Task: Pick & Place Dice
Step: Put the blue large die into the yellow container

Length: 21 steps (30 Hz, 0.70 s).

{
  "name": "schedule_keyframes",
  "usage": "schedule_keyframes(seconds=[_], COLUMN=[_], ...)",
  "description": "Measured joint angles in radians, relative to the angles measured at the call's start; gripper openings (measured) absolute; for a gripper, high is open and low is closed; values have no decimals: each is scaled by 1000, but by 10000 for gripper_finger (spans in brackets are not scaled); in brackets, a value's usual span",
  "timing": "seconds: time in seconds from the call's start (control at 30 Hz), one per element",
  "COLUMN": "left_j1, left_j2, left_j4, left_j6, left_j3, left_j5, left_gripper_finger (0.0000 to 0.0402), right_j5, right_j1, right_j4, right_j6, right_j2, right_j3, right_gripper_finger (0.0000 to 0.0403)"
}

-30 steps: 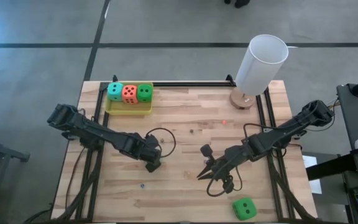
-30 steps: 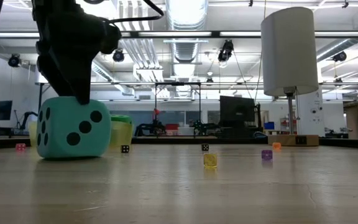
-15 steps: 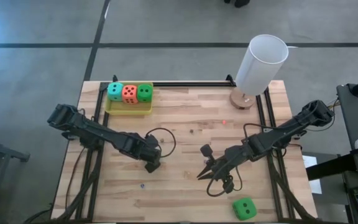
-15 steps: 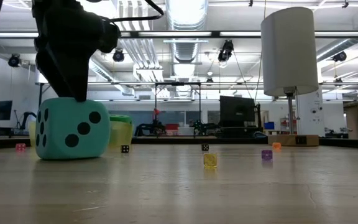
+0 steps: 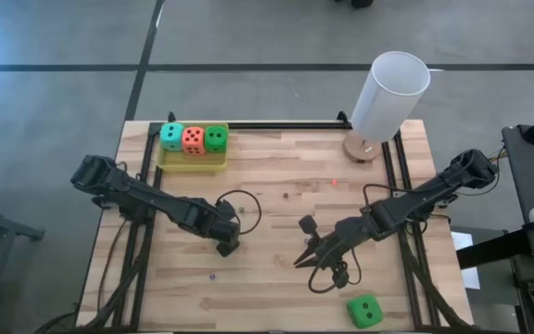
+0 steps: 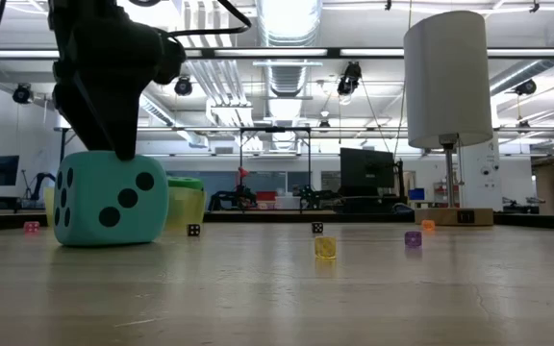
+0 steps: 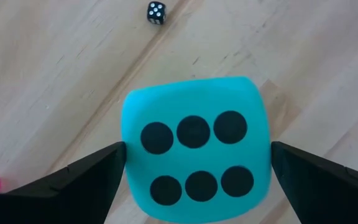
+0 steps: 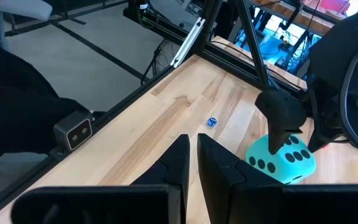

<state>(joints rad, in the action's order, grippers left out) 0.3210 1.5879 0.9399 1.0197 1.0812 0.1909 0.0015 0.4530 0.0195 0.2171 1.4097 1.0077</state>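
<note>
Left gripper (image 7: pixel 194 171) fingers apart, straddling teal die (image 7: pixel 194 163), six pips up, mid-tabletop. Right gripper (image 8: pixel 191 163) fingers together. No legible writing.

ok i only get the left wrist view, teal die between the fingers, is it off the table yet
observer: no, the low view shows the teal die sitting flat on the table, left hand open over it
operator: where's the tray
observer: yellow tray is at the far left corner, three dice in it
operator: any others out
observer: one green die near the front right corner; right hand idle mid-table
</note>
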Motion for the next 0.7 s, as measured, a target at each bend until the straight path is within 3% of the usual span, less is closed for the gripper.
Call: schedule_keyframes(seconds=[0.7], left_j1=[-1], left_j2=[0], left_j4=[-66], left_j6=[37], left_j3=[-22], left_j5=[-27], left_gripper_finger=[400], right_j5=[0], right_j1=[0], right_j4=[0], right_j6=[1], right_j2=[0], right_j3=[0], right_gripper_finger=[28])
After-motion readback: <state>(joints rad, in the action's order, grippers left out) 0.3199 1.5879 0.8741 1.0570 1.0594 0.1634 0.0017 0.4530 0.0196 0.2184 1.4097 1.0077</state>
